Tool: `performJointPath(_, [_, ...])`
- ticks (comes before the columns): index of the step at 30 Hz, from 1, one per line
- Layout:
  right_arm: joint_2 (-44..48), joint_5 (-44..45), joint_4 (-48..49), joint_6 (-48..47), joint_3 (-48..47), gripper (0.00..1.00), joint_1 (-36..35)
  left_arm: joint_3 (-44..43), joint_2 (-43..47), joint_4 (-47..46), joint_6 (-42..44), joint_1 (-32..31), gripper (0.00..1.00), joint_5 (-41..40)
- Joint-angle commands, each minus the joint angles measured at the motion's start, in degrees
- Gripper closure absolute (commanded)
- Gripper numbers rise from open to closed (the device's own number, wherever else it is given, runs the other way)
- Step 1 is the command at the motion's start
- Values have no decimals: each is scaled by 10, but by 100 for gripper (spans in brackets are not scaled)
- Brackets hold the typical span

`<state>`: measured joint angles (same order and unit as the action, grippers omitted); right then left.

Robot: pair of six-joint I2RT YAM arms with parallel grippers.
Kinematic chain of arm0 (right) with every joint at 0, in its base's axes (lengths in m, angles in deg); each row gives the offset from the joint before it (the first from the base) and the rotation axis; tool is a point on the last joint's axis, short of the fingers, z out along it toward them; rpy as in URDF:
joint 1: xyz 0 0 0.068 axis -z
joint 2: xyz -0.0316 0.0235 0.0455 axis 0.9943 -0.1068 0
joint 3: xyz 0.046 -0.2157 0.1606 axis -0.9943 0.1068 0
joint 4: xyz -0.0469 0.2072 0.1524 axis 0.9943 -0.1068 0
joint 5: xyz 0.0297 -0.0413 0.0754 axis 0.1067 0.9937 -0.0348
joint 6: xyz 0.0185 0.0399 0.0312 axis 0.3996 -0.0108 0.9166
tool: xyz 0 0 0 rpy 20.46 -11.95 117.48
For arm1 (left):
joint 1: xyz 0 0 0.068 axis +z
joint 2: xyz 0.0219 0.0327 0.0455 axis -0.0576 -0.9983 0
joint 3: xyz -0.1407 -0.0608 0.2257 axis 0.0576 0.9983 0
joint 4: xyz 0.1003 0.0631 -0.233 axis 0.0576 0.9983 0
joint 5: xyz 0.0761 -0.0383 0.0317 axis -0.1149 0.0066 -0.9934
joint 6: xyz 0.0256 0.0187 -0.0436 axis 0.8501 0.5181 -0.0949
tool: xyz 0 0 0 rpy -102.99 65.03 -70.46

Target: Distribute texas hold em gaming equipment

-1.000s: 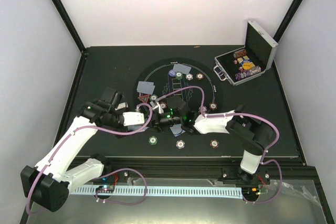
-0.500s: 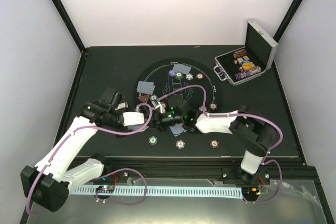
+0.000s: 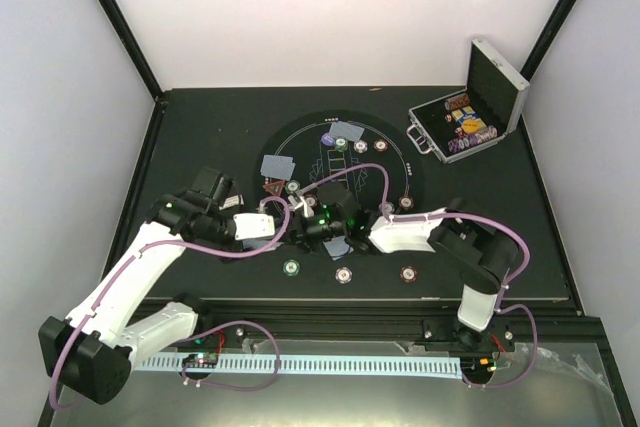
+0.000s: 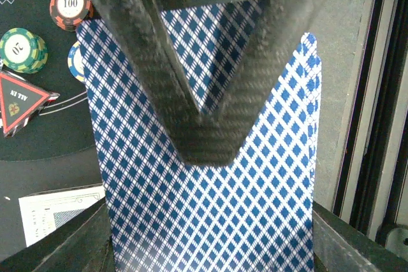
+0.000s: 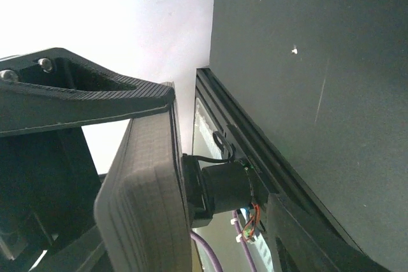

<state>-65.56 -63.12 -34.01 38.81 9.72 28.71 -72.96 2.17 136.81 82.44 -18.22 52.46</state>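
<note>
Step in hand, as judged: dealing from the deck (image 4: 255, 208).

1. Left hand (image 4: 203, 137) – wide apart on the deck, holding it by its two side edges. The deck hangs over the near rim of the mat (image 3: 300, 142), close to the near edge of the desk (image 3: 200, 147), about mid-width.
2. Right hand (image 3: 332, 231) – just beside the left. Whether it is spread or pinching cannot be told: its wrist view shows only one pad and the desk.

Procedure:
- Hold the deck level and steady with the left hand.
- Bring the right pads onto the free margin of the top card only, then draw it off along its own plane – lifting is likely to fan or drag the cards beneath.
- Do not slacken the left grip until the card is clear.

Materials:
- Deck: thin, smooth stock, rounded corners, blue-and-white diamond lattice back; expect low friction between cards.
- Fingers (image 4: 153, 81): dark ridged 3D-printed plastic, tapering to a V.
- Red chip (image 4: 70, 6) and green chip (image 4: 22, 49): round, stripe-edged, printed centres.
- Marker (image 4: 22, 103): flat triangle, red border.
- Case (image 3: 495, 82): silver metal, lid open, at the desk's far right corner.
</note>
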Motion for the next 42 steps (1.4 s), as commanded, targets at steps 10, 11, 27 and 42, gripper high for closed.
performJointPath(10, [47,4,-40,-42,33,54,25,-20,17,6,5,-4,99,-7])
performJointPath(11, [51,6,-45,-44,33,55,26,-19,18,5,5,-4,98,-8])
performJointPath(27, [76,5,-59,-51,18,50,22,-12,16,1,8,-4,98,-17])
performJointPath(42, [6,18,-101,-65,-34,49,1,-23,18,14,8,-4,98,-15])
